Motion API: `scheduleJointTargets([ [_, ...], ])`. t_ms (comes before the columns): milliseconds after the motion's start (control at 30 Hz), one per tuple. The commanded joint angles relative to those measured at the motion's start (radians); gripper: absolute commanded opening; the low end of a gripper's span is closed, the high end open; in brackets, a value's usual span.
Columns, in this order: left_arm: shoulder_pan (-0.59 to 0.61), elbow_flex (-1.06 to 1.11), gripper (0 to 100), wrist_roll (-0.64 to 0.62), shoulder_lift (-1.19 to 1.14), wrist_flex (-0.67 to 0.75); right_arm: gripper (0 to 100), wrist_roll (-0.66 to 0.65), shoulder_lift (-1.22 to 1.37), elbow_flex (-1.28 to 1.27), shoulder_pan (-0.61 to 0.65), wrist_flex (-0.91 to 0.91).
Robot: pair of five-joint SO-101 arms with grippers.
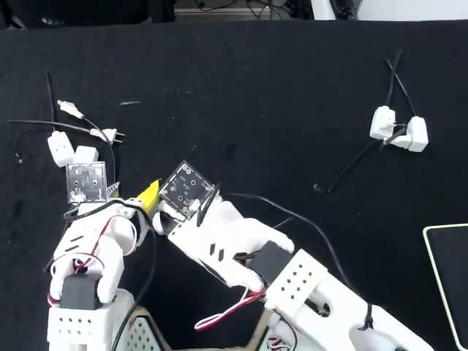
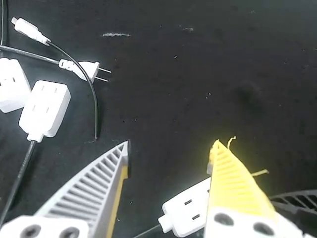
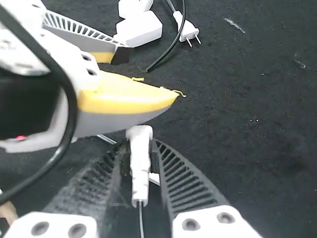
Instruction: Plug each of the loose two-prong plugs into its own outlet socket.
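Step in hand, as judged: bringing a socket and a plug together above the black table. One half is in a grip and the other lies loose.
Right arm, advice: hold steady and low, and turn the prongs towards open table so the other arm has a straight line in.
Left arm, advice: reach down to fetch the loose socket block. Take it by its body, slots facing the held plug, then line it up square before pushing.
Right gripper: dark ribbed jaws pinching a slim white plug.
Left gripper: one grey and one yellow jaw, spread wide with nothing between them. It is just beside the right gripper near the table's front left, and the yellow jaw sits over the loose block. Whether they touch cannot be told.
Socket block: small white rounded brick with two dark slots on its face and a thin cable leaving one end.
Spare sockets: two more white slotted blocks on the table beyond the left gripper, side by side, each on a dark cable.
Loose plug: slim white body on a black cable, lying flat near the spare sockets and well apart from both grippers.
Prongs: two short metal blades, straight and parallel, pointing away from the spare sockets.
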State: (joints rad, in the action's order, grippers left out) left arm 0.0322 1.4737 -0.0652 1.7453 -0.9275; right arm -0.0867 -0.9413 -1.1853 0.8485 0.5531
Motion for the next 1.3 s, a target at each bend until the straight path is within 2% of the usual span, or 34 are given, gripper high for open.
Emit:
scheduleJointTargets([
  [0,-0.01,-0.01,26,0.003,-0.003,0.011,1.0,0.006,-0.027,0.016,0.011,-0.025],
  [700,0.051,0.013,26,0.043,-0.003,0.006,1.0,0.003,-0.019,0.054,-0.032,0.029],
  [867,0.154,-0.013,26,0.043,-0.003,-0.011,1.0,-0.002,-0.016,0.061,-0.072,0.051],
  [967,0.189,-0.025,26,0.086,-0.008,-0.054,1.0,-0.002,0.028,0.137,-0.124,0.13],
  [1133,0.22,0.027,26,0.319,-0.002,-0.147,1.0,-0.003,0.225,0.378,-0.163,0.353],
  [1267,0.243,0.12,26,0.353,-0.002,-0.147,1.0,-0.003,0.432,0.634,-0.163,0.58],
])
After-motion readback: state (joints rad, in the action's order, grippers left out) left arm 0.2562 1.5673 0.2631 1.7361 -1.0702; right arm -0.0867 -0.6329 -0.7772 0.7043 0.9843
